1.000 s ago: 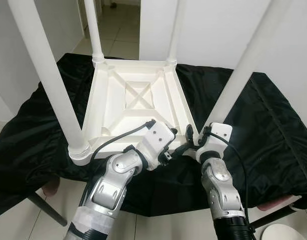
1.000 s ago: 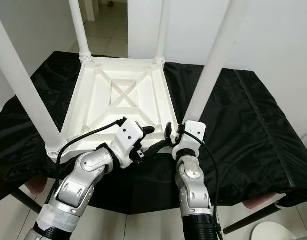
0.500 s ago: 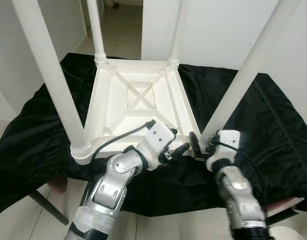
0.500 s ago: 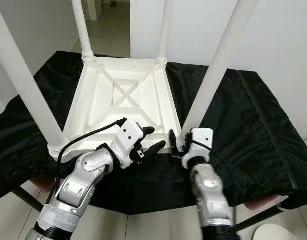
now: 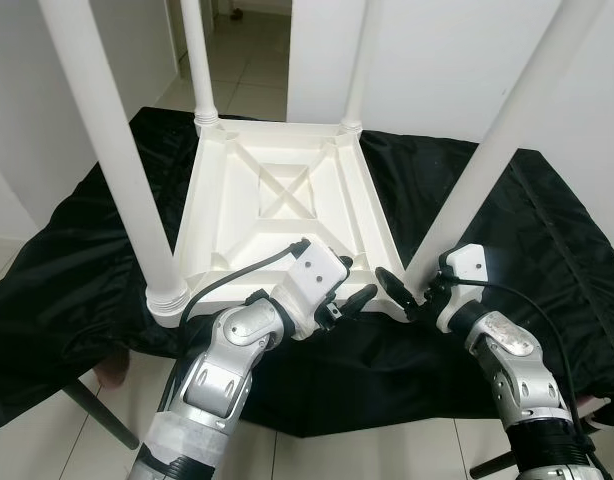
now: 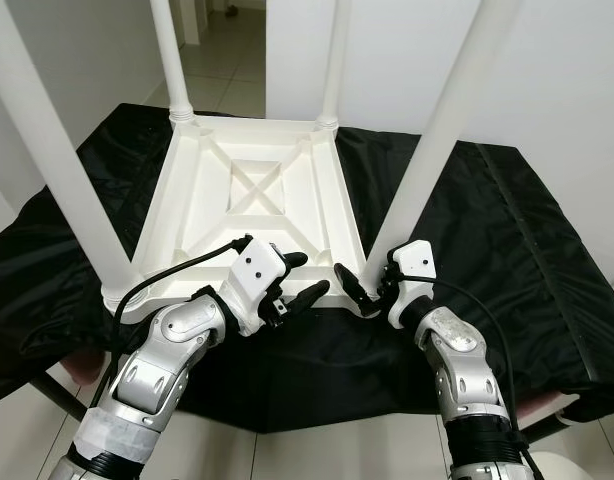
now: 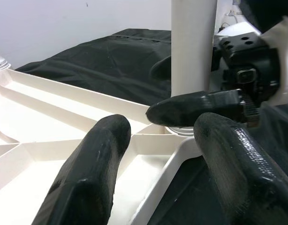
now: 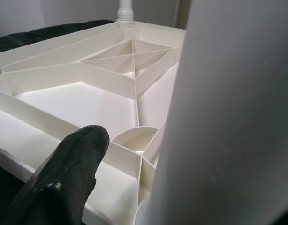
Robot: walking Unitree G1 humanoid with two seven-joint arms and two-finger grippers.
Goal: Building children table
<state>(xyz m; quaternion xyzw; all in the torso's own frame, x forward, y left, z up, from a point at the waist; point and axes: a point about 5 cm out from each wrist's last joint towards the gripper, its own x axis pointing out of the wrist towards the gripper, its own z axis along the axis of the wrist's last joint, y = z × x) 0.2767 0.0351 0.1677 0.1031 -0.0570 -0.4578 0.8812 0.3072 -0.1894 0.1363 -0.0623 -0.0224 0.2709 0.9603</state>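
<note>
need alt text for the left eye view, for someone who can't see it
An upside-down white plastic children's table lies on a black cloth, all four legs pointing up. The right pincer sits at the base of the near right leg, while the open left pincer hovers beside it.

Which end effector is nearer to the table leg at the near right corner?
Right. The right end effector is at the base of that table leg, one finger beside it. The left end effector hovers open over the tabletop's near edge.

Silver arms, black cables, black-fingered pincers
</note>
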